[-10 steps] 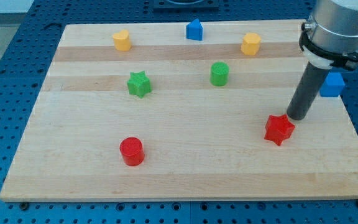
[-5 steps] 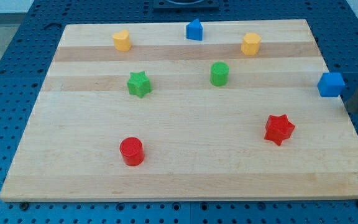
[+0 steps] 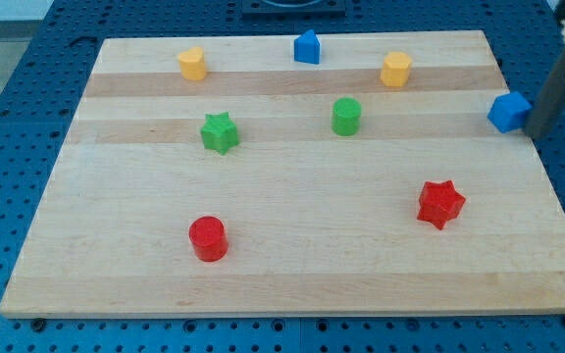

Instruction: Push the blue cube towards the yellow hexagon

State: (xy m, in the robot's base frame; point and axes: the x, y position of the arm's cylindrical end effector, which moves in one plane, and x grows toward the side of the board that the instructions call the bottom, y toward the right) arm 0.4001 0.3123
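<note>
The blue cube [image 3: 508, 113] sits at the right edge of the wooden board [image 3: 292, 265], turned slightly. My tip [image 3: 539, 133] is right beside it on its right, touching or nearly touching it. The yellow hexagon [image 3: 395, 70] stands near the view's top, up and to the left of the cube. The rod rises out of the view's upper right corner.
A second yellow block [image 3: 192, 63] sits at the top left, a blue house-shaped block [image 3: 307, 46] at the top middle. A green cylinder [image 3: 346, 116] and green star [image 3: 220, 131] stand mid-board. A red star [image 3: 440, 203] and red cylinder [image 3: 207, 238] lie lower.
My tip went from beside the red star out past the board's right edge, then up to the cube's right side. The blue cube has shifted left and up, and turned a little.
</note>
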